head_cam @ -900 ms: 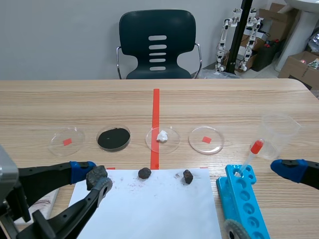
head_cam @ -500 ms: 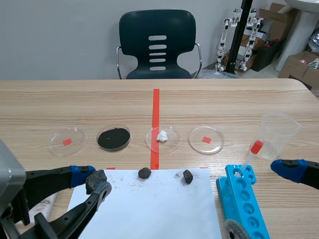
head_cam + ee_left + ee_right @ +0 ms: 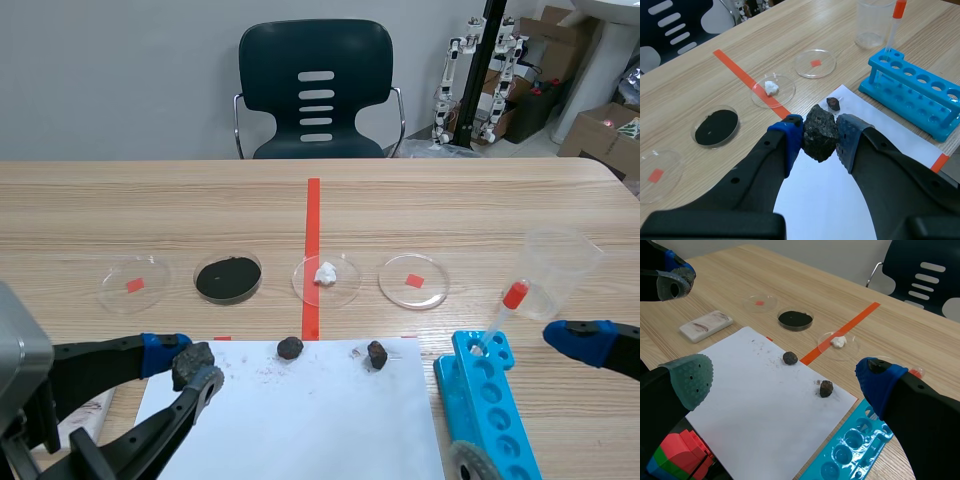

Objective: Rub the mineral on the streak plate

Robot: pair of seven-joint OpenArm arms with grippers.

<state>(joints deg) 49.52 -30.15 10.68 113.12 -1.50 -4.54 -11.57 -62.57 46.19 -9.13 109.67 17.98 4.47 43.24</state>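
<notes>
The left gripper (image 3: 819,142), fingers clamped on the dark mineral (image 3: 816,129) over the white paper's (image 3: 300,410) nine o'clock edge, should press it squarely onto the streak plate (image 3: 706,325) at its eight o'clock and drag firmly, while the right gripper (image 3: 782,380) hangs with fingers spread wide.

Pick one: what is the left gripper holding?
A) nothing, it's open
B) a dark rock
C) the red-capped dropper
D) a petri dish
B: in the left wrist view the left gripper is shut on a dark rock, which is pressed between both sides of the gripper.
</notes>
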